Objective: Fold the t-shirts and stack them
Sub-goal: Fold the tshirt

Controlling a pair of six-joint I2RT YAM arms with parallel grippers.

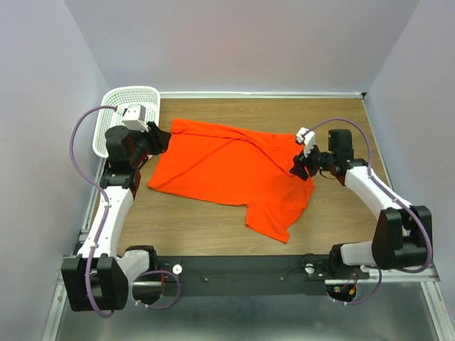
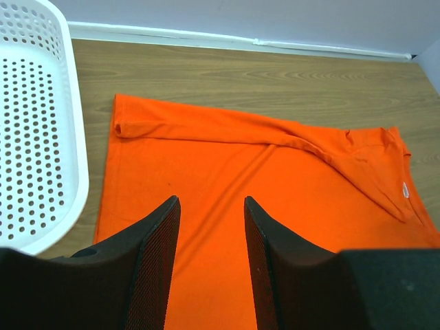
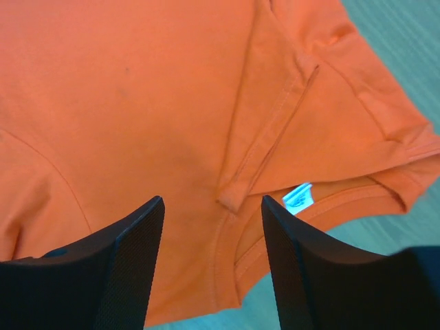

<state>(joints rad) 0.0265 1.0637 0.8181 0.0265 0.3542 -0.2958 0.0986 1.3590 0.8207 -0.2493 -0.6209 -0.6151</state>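
The shirt (image 1: 234, 170) is made of soft, matte orange-red knit with stitched hems; it is spread mostly flat on the counter (image 1: 192, 227), just right of the basket (image 1: 131, 90), its left edge nearly touching the basket's wall. The basket is of white rigid plastic, rounded at the corners and pierced with rows of small round holes. The fingers (image 2: 155, 261) are black, with fine mesh-textured inner faces.

The counter is surfaced in light brown wood grain; a white strip is seen along its far edge; it is enclosed by plain pale grey walls (image 1: 249, 42).

A long raised crease is seen running across the shirt, away from the basket toward the collar; a hemmed flap is folded over near the collar, where a small white tag (image 3: 298, 197) is exposed; one part is stretched toward the near edge of the counter.

The left pincer (image 1: 160, 140) is held agape beside the basket, over the shirt's nearest edge, nothing between its fingers; the right pincer (image 1: 298, 168) is likewise spread, with nothing gripped, above the collar end, well apart from the basket.
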